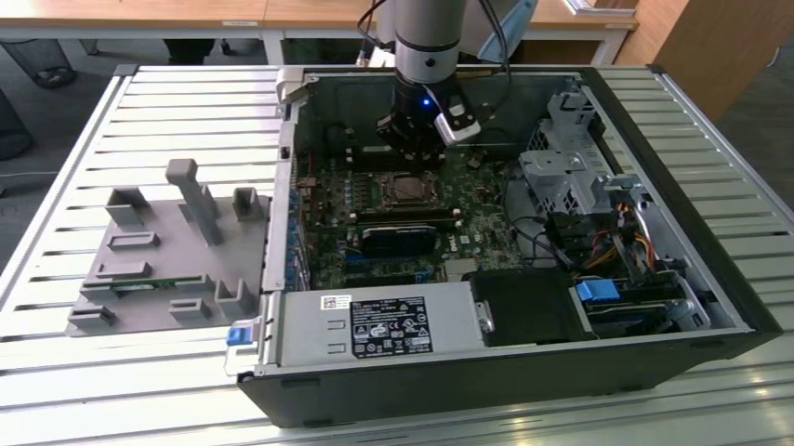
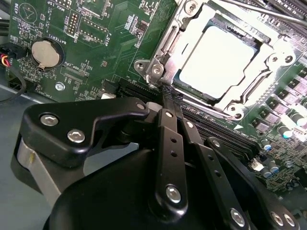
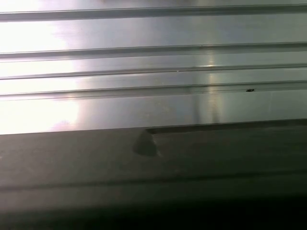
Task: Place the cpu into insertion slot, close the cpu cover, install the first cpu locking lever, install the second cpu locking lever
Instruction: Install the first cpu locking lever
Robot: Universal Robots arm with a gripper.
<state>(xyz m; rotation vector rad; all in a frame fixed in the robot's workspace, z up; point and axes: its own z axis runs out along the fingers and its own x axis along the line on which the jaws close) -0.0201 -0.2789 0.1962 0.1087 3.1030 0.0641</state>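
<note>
The cpu (image 2: 218,62) shows its dull silver face, lying flat in the insertion slot (image 1: 387,190) on the green board. The silvery cpu cover (image 2: 271,72) lies down around the chip's edges. A thin lever rod (image 2: 249,8) runs along the socket's far side. My gripper (image 2: 168,92) is shut with nothing between its black fingers (image 2: 165,124), and its tips hover right at one corner of the socket frame. In the exterior view the gripper (image 1: 416,153) reaches down inside the computer case, just behind the socket.
The open computer case (image 1: 732,316) lies on a slatted metal table (image 3: 153,57). Long black memory slots (image 2: 218,130) and a coin battery (image 2: 46,52) flank the socket. A black block (image 1: 400,237), a power supply (image 1: 372,325) and cables (image 1: 608,246) crowd the case. A grey fixture (image 1: 162,251) sits at the exterior view's left.
</note>
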